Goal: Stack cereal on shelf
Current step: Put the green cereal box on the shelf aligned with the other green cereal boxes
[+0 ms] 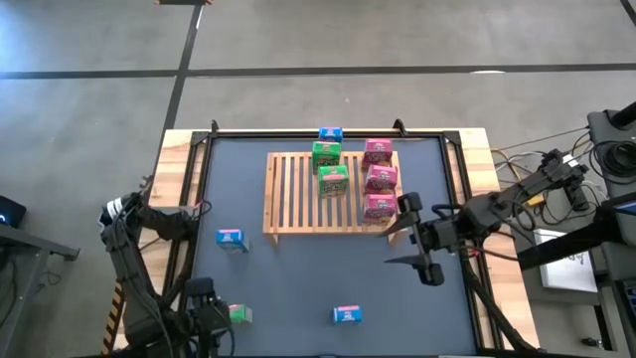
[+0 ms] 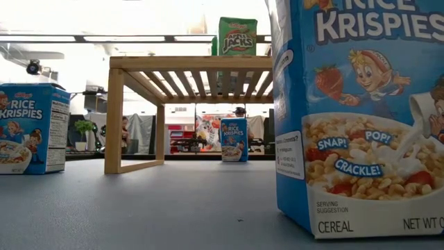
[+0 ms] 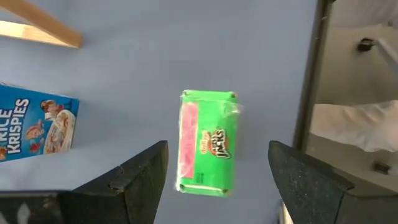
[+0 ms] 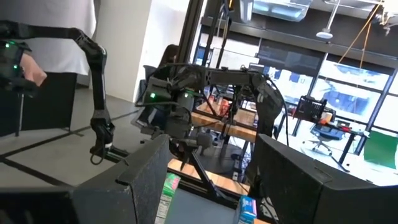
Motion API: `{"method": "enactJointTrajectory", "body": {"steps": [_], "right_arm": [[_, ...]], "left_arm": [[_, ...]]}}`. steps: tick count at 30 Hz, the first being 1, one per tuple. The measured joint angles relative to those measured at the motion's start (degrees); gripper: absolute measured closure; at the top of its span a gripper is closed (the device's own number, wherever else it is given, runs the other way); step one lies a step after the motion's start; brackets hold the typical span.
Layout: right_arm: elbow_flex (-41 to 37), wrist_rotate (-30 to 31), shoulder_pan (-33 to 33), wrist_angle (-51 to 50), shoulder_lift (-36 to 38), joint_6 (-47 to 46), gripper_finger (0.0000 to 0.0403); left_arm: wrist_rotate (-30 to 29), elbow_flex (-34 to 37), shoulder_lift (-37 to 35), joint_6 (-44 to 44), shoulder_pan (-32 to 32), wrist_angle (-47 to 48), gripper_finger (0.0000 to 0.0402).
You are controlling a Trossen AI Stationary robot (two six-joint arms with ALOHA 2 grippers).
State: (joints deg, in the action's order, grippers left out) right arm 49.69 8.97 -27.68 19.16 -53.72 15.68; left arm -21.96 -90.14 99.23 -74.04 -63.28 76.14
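Green cereal box [image 3: 208, 142] stands upright between open left jaws [image 3: 217, 180]; right jaws [image 1: 415, 249] open beside shelf [image 1: 298, 189]

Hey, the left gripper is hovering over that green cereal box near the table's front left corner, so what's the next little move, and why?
Probably lower the left gripper straight down over the green box and close. Its fingers are open, the box stands upright on the table between them, and nothing is gripped yet. The shelf already carries two green and three pink boxes, so this one likely goes there next. The right gripper waits by the shelf's right end.
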Motion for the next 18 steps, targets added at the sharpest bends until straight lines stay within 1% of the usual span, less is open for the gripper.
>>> {"method": "enactJointTrajectory", "body": {"steps": [3, 7, 9, 11, 14, 16, 18], "right_arm": [[0.00, 0.00, -0.20, 0.01, 0.23, -0.08, 0.0175], [0.00, 0.00, -0.20, -0.03, 0.31, -0.28, 0.0175], [0.00, 0.00, -0.20, -0.04, 0.31, -0.31, 0.0175], [0.00, 0.00, -0.20, -0.15, 0.31, -0.31, 0.0175], [0.00, 0.00, -0.20, -0.49, 0.36, -0.92, 0.0175], [0.00, 0.00, -0.20, -0.81, 0.38, -1.16, 0.0175], [0.00, 0.00, -0.20, -0.92, 0.36, -1.16, 0.0175]], "left_arm": [[0.00, 2.38, -0.81, -0.01, 0.06, -0.63, 0.0142], [-0.25, 6.95, -4.15, -0.02, -0.07, -4.82, 0.0142], [-1.52, 9.46, -6.35, -0.03, -0.20, -7.70, 0.0142], [-3.06, 12.50, -9.16, -0.01, -0.39, -11.23, 0.0142], [-3.49, 17.60, -12.87, 0.69, -0.39, -19.20, 0.0142], [-3.89, 21.00, -14.31, 2.32, -0.40, -24.68, 0.0142], [-3.96, 23.59, -14.97, 2.90, -0.40, -26.99, 0.0142]]}}
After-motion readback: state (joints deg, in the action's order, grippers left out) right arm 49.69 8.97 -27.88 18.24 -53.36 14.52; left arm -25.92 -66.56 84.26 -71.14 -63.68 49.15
